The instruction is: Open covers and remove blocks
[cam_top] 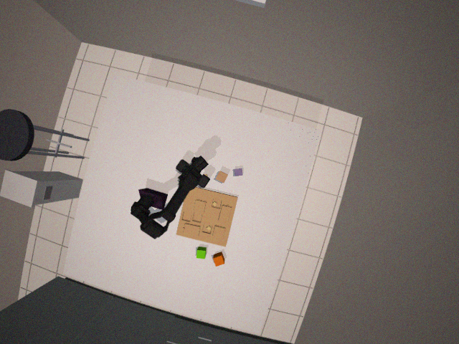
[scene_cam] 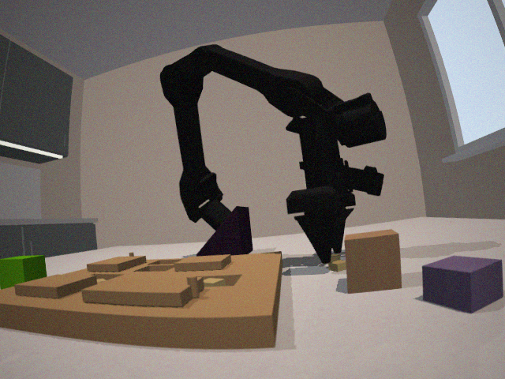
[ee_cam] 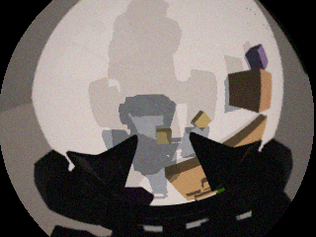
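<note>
The gripper (scene_cam: 331,256) (ee_cam: 164,136) is open, low over the table beyond the puzzle board's (cam_top: 219,241) (scene_cam: 162,328) (ee_cam: 184,182) edge. A small yellowish block (ee_cam: 164,137) sits between the spread fingers. A second yellowish block (scene_cam: 338,266) (ee_cam: 201,119) lies on the table just outside the fingers, off the board. On the board, raised covers (scene_cam: 136,289) (scene_cam: 202,262) (scene_cam: 55,284) (scene_cam: 116,263) stand beside wells. One pale block (cam_top: 214,203) (scene_cam: 214,282) shows in an uncovered well, and another pale block (cam_top: 209,228) shows in another well. The arm hides the fingertips in the top view.
A tan block (cam_top: 221,176) (scene_cam: 373,261) (ee_cam: 252,90) and a purple block (cam_top: 237,171) (scene_cam: 461,281) (ee_cam: 257,57) stand to the gripper's side. A green block (cam_top: 201,252) (scene_cam: 22,270) and an orange block (cam_top: 219,259) lie across the board. The dark arm base (scene_cam: 230,236) is near the board.
</note>
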Controlling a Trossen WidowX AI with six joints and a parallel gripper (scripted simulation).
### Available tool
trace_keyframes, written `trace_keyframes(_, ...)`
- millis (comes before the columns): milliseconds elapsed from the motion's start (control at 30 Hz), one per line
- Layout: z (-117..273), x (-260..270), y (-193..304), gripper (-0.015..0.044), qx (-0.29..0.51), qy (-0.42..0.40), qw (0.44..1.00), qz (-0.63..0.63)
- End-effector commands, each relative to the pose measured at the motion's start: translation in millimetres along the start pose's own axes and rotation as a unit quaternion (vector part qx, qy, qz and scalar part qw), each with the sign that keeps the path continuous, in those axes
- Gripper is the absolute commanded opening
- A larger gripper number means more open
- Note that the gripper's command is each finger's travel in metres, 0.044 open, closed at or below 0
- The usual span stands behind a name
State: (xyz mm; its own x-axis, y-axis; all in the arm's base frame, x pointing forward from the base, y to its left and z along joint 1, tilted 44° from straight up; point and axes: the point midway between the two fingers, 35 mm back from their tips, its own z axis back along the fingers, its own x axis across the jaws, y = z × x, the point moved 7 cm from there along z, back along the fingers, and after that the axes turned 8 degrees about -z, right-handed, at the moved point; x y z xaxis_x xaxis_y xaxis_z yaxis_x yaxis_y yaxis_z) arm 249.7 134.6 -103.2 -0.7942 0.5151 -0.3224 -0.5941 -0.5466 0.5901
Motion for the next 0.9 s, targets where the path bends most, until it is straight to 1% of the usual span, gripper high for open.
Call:
trace_keyframes(0, 7.5, -0.4, -1.1, 0.044, -0.001, 0.0, 1.0, -0.001)
trace_keyframes(700, 72.1, 0.9, 0.2, 0.044, 0.0, 0.0, 1.0, 0.002)
trace_keyframes(833, 76.2, 1.1, 0.7, 0.044, 0.001, 0.0, 1.0, 0.003)
trace_keyframes(867, 76.3, 0.3, 0.7, 0.0414, 0.001, 0.0, 1.0, -0.004)
